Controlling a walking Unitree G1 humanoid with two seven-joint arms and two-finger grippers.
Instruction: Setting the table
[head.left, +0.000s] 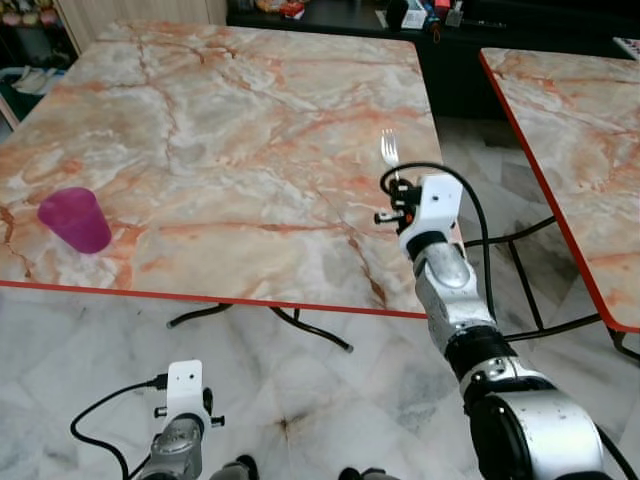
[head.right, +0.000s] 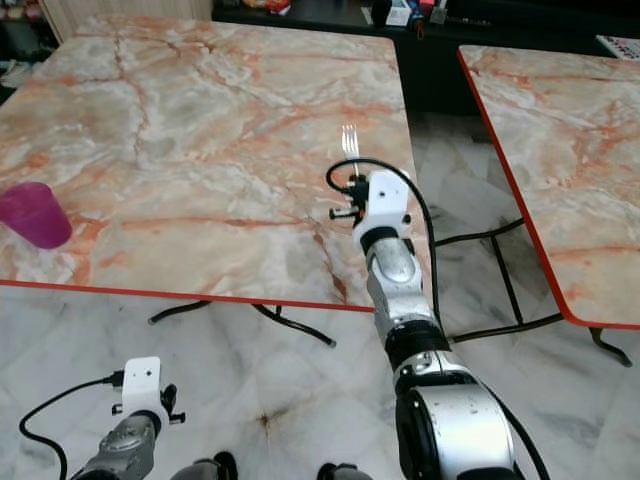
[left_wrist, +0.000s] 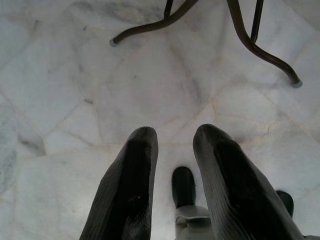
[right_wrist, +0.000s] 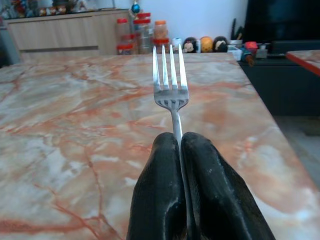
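A silver fork (right_wrist: 171, 90) sticks out from my right gripper (right_wrist: 179, 142), which is shut on its handle, tines pointing away over the marble table (head.left: 230, 150). From the head, the fork (head.left: 390, 152) is held above the table's right front part. A pink cup (head.left: 76, 220) stands upright near the table's left front edge, far from the fork. My left gripper (left_wrist: 175, 137) hangs low over the floor, open with nothing between its fingers (left_wrist: 132, 165).
A second marble table (head.left: 580, 130) with a red edge stands to the right, across a gap of tiled floor. Dark metal table legs (left_wrist: 235, 35) curve over the floor. A dark cabinet (head.left: 330, 18) with jars and small items lines the far wall.
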